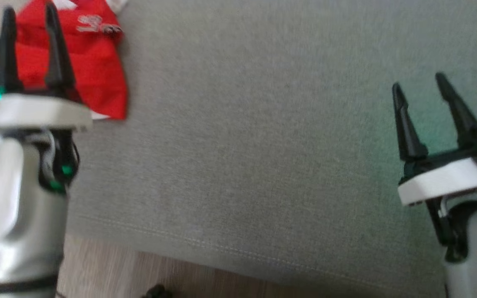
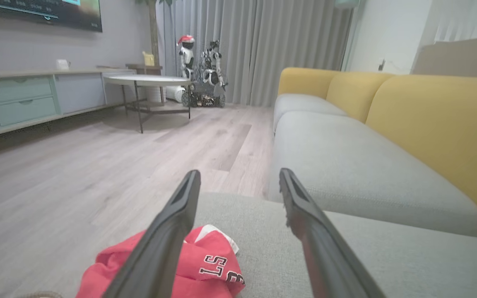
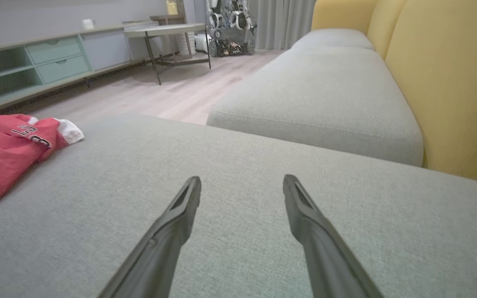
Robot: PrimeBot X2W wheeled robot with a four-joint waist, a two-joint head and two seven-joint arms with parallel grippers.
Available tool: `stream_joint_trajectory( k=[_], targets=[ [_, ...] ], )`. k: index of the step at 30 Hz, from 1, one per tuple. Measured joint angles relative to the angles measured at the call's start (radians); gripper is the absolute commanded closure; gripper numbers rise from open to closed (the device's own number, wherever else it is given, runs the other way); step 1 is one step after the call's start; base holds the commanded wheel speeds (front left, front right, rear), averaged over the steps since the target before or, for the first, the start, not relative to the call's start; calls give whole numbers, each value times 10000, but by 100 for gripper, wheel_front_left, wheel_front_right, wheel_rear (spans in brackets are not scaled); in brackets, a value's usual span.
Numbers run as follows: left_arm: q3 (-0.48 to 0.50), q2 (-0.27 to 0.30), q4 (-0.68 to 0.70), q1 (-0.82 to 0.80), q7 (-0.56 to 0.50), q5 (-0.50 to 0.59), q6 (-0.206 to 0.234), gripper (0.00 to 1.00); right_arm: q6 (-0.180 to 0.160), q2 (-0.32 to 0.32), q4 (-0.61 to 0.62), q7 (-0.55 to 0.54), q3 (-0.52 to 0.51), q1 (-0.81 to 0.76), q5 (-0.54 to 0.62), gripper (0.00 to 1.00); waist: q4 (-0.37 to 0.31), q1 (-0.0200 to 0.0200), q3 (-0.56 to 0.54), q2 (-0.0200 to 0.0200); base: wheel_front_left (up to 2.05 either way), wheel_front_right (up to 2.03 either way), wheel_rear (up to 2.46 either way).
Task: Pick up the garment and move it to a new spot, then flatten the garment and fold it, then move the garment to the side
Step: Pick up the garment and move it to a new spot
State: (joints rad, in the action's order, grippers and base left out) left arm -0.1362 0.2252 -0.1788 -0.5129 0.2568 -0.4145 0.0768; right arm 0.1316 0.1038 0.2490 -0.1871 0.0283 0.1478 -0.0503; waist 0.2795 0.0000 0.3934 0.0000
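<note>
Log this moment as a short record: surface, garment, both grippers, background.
surface: grey cushion, seam along its near edge, wooden floor beyond
garment: red garment with white trim and lettering, rumpled, at the cushion's left side, not held
left gripper: left gripper open, poised over the garment, holding nothing
right gripper: right gripper open, over bare cushion on the right side, holding nothing
background: yellow-backed sofa, round table, another robot by grey curtains
</note>
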Motion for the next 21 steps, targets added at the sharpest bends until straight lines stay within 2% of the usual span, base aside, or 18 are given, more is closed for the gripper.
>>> stream_joint_trajectory(
  k=[5,9,11,12,13,15,17,18,19,20,21],
  targets=[
    [311,-132,-2451,-1646,0,221,-756,0,0,117,69,-77,88,591,23,0,-213,1,1044,0,0,0,0],
    [399,-174,-4498,-2329,0,462,-1174,0,0,127,-52,-50,234,779,50,0,-472,2,1545,-1,0,0,0],
    [395,-196,-5440,-2536,0,562,-1331,0,0,128,-92,42,232,785,48,0,-610,1,1658,0,0,0,0],
    [395,-196,-5440,-2536,0,562,-1331,0,0,128,-92,42,232,785,48,0,-610,1,1658,0,0,0,0],
    [337,-201,-6393,-2780,0,614,-1421,0,0,127,-144,86,230,797,48,0,-711,2,1722,-1,0,0,0],
    [205,-213,-7329,-3060,-15,614,-1559,0,0,117,-265,132,230,832,44,0,-767,2,1720,-1,0,0,0],
    [186,-230,-7716,-3204,-100,614,-1624,0,0,111,-291,173,230,856,29,0,-782,1,1707,0,0,0,0],
    [167,-228,-8328,-3489,-205,606,-1687,31,0,82,-372,234,247,883,-27,0,-817,1,1651,0,0,0,0],
    [167,-228,-8328,-3489,-205,606,-1687,86,0,82,-372,234,247,883,-27,0,-817,1,1651,0,0,0,0],
    [157,-221,-8544,-3627,-205,602,-1751,100,0,67,-424,280,251,881,-27,0,-835,1,1606,0,0,0,0],
    [138,-213,-8713,-3737,-201,602,-1770,100,0,56,-472,301,247,881,-29,0,-849,1,1552,0,0,0,0]
  ],
)
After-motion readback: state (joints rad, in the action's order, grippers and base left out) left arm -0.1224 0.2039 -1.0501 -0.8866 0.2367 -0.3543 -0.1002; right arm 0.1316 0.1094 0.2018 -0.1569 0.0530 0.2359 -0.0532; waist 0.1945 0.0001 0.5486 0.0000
